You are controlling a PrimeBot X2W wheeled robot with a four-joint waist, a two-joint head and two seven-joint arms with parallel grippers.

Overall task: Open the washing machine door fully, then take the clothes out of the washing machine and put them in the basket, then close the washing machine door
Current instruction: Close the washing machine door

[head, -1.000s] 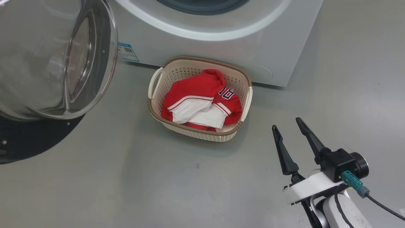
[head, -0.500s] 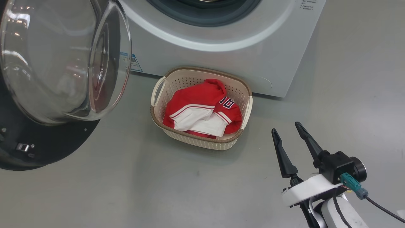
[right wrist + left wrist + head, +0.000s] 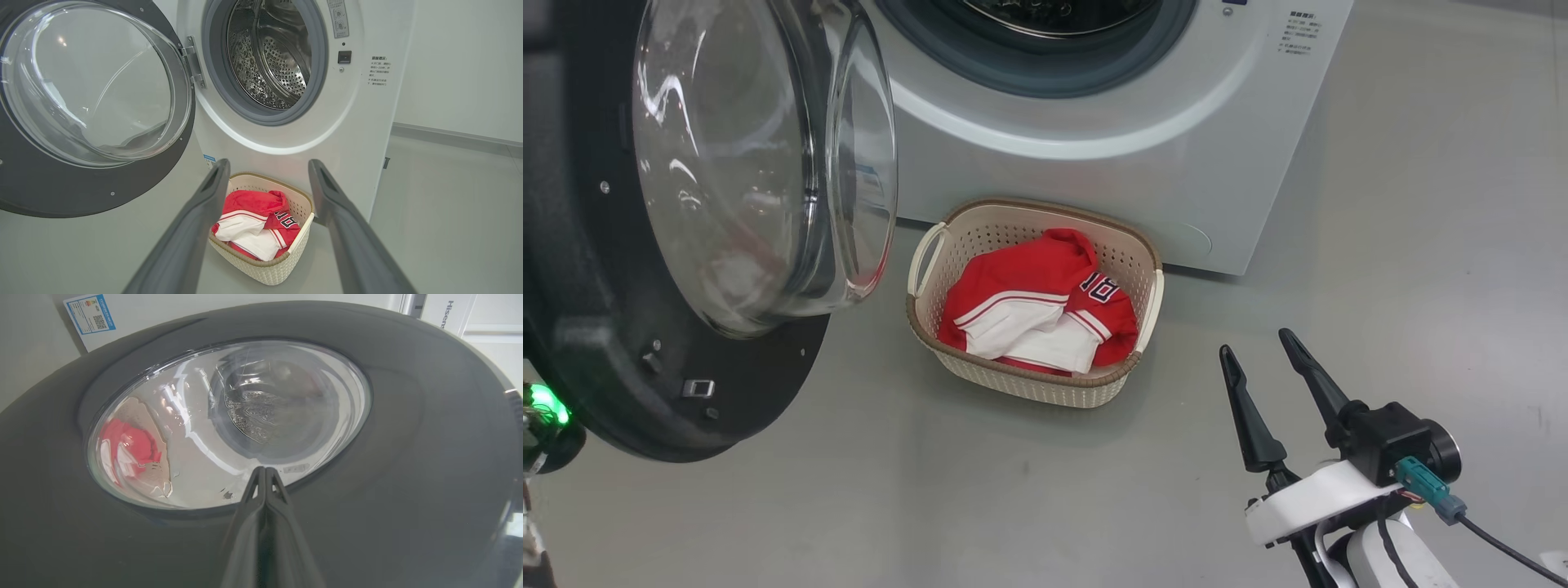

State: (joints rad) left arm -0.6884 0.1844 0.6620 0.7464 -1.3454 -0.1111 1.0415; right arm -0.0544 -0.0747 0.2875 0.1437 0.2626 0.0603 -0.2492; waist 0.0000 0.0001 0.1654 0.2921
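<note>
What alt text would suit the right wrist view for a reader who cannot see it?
A red-and-white jersey lies in a cream perforated plastic basket before a white front-loading washing machine, its round black-rimmed glass door open at left. The right gripper holds its dark fingers apart.

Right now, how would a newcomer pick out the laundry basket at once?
Find the big white front-loading washing machine with its round opening. On the grey floor right before it sits a small cream perforated plastic basket with a brown woven-look rim. It alone holds the red-and-white jersey numbered 18.
</note>
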